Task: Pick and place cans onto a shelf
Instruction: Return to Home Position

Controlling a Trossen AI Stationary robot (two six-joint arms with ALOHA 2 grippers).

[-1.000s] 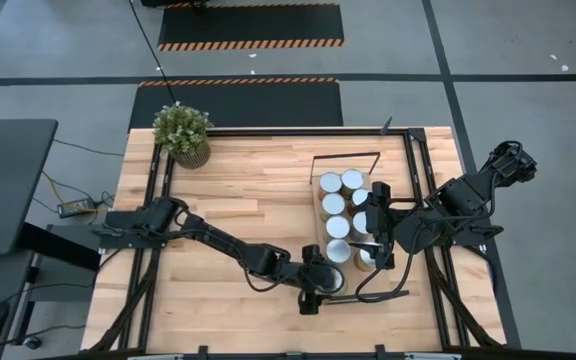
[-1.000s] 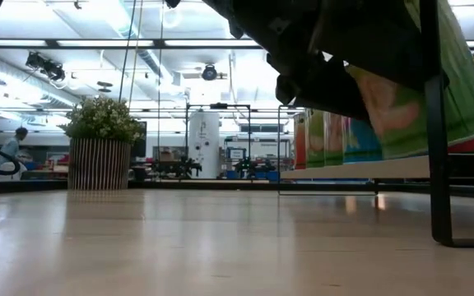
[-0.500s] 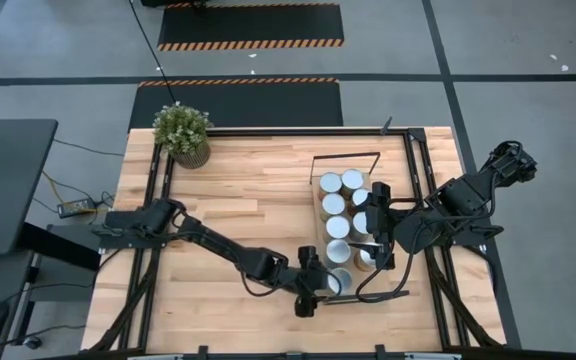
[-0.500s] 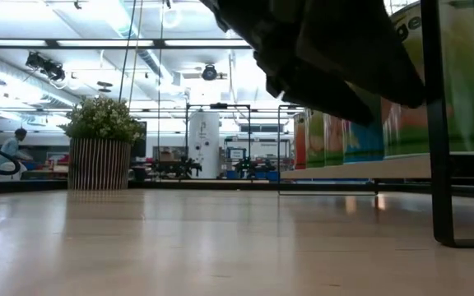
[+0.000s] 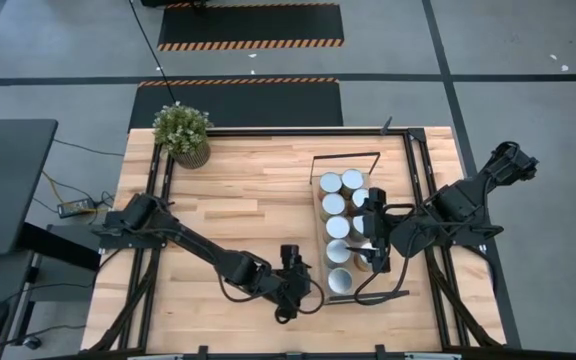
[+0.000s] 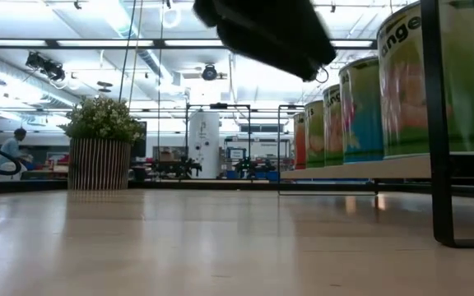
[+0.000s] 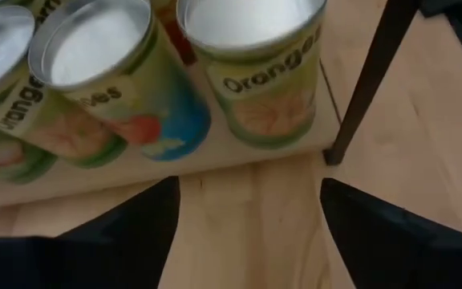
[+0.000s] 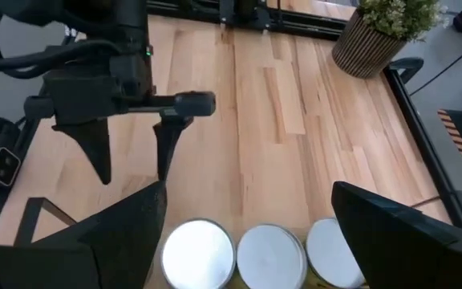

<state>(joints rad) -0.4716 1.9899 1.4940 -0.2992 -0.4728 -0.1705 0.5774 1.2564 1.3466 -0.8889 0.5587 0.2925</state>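
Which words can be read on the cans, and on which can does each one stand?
"Orange": end can of the shelf, left wrist view; any further letters curve away.
"es": second can beside it, rest hidden.
"Orange": third can, tilted.
"nge": nearest can, low view.
Other labels: too blurred.

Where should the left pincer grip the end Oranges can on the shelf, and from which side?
Likely mid-height across its label wall, level from the table side where the open left pincer faces it. The Oranges can stands upright at the shelf end, another can and the frame post beside it.
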